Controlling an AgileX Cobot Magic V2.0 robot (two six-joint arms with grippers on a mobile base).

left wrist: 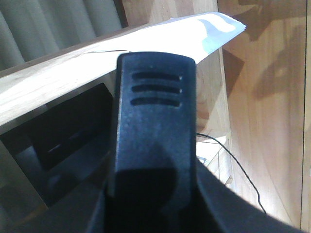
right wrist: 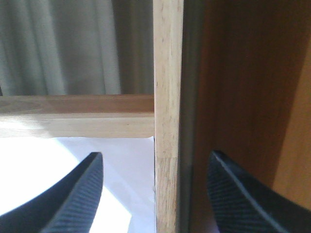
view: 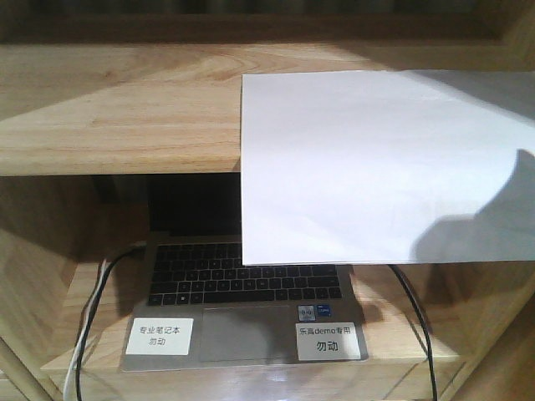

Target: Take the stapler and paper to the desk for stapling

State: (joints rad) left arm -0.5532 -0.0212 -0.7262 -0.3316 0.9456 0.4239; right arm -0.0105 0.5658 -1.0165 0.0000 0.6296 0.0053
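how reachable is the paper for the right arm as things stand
Probably not cleanly yet: the right gripper has its open jaws astride the shelf upright, with the paper on one side only. It would likely have to shift sideways first.

We see paper [view: 368, 167] on shelf [view: 117, 109] top, right of centre, its near part overhanging the front edge | laptop [view: 242, 280] open in the bay below, screen partly hidden by the sheet | white label [view: 160, 336] left of touchpad, second label [view: 329, 341] right | left cable [view: 81, 359], right cable [view: 424, 326] beside laptop
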